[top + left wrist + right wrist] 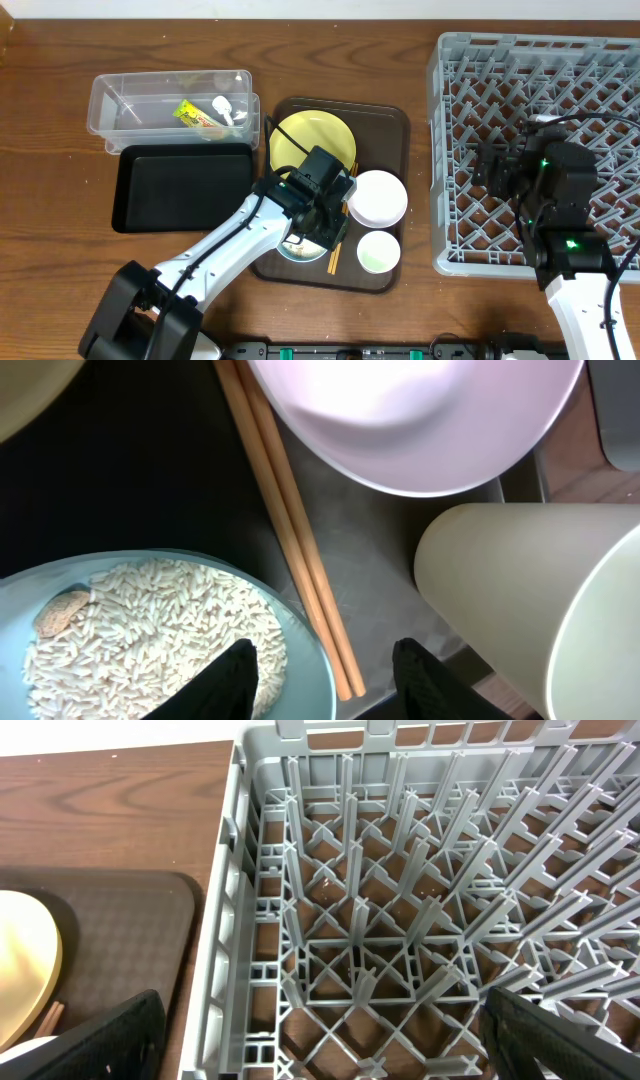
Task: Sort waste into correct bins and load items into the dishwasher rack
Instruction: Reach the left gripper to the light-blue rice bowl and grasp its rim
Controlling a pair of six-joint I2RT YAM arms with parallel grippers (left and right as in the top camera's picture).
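Observation:
My left gripper [325,672] is open, low over the light blue bowl [310,660]. One finger is inside over the rice scraps [150,620], the other outside by the chopsticks [290,510]. The white bowl [420,420] and pale cup [520,580] lie just beyond. From overhead, the blue bowl [300,250] is mostly hidden under this gripper [325,215]. The yellow plate [310,140], white bowl [378,197] and cup [379,251] sit on the brown tray. My right gripper [325,1040] is open and empty above the left part of the grey rack [400,920].
The clear tub [120,95] at the back left holds the snack wrapper [192,115] and white scrap [225,108]. The black tray [180,185] lies in front of it. The brown serving tray [390,120] lies between the bins and the rack [540,60].

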